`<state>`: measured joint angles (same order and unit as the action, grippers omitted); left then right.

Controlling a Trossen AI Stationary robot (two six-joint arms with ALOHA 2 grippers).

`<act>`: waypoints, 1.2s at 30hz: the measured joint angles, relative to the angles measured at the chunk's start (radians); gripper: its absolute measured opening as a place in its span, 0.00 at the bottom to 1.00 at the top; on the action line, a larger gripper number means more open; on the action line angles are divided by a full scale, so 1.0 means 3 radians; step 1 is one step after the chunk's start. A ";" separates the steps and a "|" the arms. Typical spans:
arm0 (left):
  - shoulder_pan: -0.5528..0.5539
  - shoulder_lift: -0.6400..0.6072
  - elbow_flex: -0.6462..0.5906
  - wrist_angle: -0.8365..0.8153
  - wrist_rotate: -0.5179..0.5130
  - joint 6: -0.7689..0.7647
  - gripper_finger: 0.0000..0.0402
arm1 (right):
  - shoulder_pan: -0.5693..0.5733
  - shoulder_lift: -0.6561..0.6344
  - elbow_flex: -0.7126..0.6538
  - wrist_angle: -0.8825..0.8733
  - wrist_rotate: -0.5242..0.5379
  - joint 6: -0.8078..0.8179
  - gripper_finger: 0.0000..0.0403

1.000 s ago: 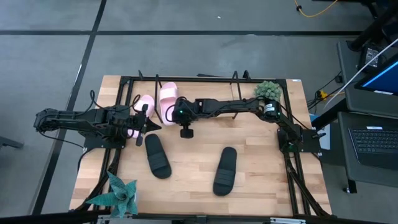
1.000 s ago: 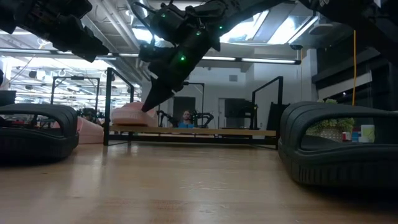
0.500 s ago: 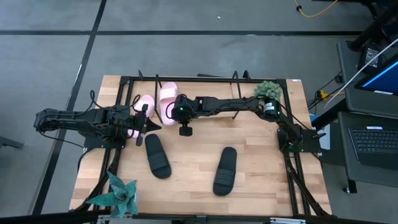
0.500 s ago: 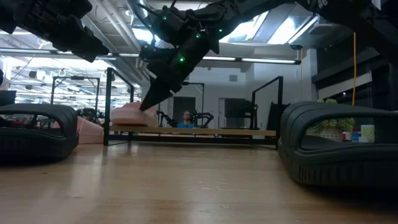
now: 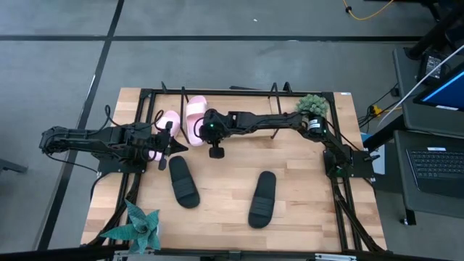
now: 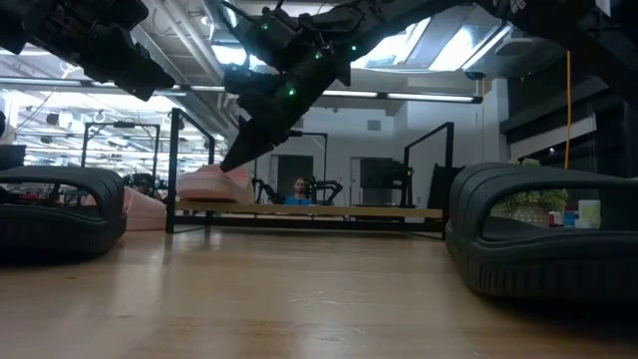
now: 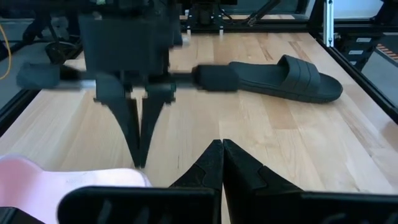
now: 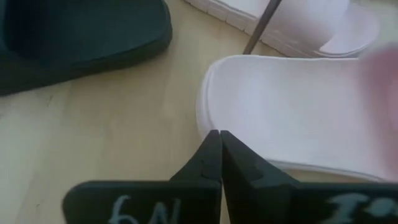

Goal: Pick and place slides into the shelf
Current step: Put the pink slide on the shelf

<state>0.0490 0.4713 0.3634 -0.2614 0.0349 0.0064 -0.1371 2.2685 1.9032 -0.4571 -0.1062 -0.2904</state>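
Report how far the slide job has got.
One pink slide rests on the shelf. Nothing is in hand: the right gripper is shut close to it, and the left gripper is shut by the second pink slide, which cannot be judged on or off the shelf. The black slides lie on the table.

Even overhead light; low view backlit, foreground blurred.

Open bench to the right of the shelf's pink slide

On the shelf (image 5: 239, 93), room beside the one pink slide (image 5: 194, 116) lies under the right arm (image 5: 268, 123); two black slides (image 5: 183, 181) sit on the bench (image 5: 304, 196) in front.
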 joint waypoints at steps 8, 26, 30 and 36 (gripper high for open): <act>0.0000 -0.0037 -0.0001 0.0038 0.0000 0.0040 0.00 | -0.0029 -0.0260 0.0274 -0.0522 0.0189 -0.0272 0.00; 0.0000 -0.0291 -0.0001 0.0096 -0.0003 0.0342 0.00 | -0.0460 -0.1409 0.0172 -0.1099 0.0175 -0.0164 0.00; 0.0000 -0.0294 -0.0001 0.0098 -0.0003 0.0371 0.00 | -0.0471 -0.1538 -0.0321 -0.0793 0.0000 0.0014 0.00; 0.0000 -0.0294 -0.0001 0.0088 -0.0003 0.0366 0.00 | -0.0435 -0.1848 -0.1354 0.0243 -0.0046 0.0071 0.00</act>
<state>0.0490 0.3832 0.3630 -0.2352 0.0341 0.1162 -0.2675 1.7142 1.4971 -0.3843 -0.1202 -0.2691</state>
